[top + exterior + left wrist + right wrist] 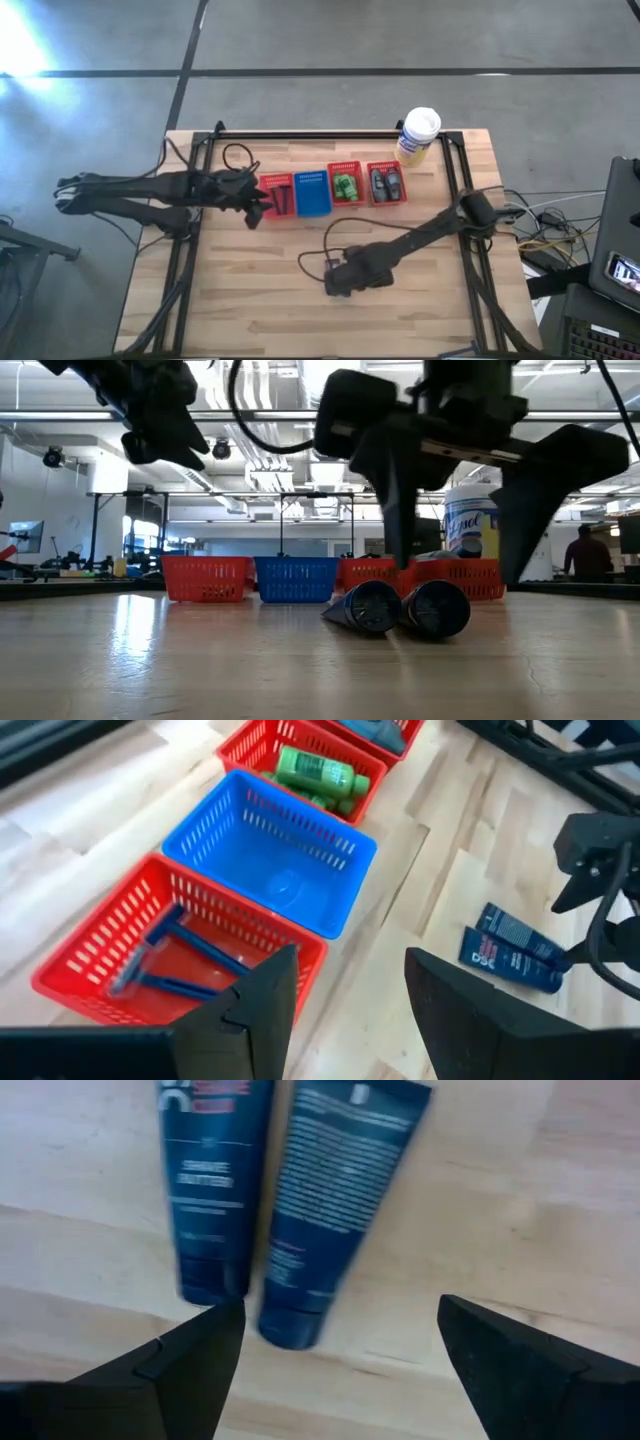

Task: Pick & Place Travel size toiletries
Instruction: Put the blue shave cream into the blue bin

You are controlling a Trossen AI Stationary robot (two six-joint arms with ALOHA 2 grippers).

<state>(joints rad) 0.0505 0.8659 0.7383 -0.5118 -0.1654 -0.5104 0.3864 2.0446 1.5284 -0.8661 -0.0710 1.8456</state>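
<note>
Two dark blue flat tubes lie side by side on the table, their long sides down, in the right wrist view [215,1190] [335,1200] and the low view [365,606] [436,608]. My right gripper [335,1370] [338,280] is open just above their cap ends, its fingers standing apart and touching nothing. My left gripper [350,1010] [260,203] is open and empty above the near rim of the left red basket [90,945], which holds thin blue razors [185,945]. Green bottles [320,772] lie in the third basket, and grey bottles [385,182] in the fourth.
Four small baskets stand in a row at the back: red [277,193], blue [312,190] with nothing showing inside it, red [346,187], red [386,184]. A white-lidded yellow canister [418,135] stands behind them at the right. Bare wood lies near the table's front edge [300,330].
</note>
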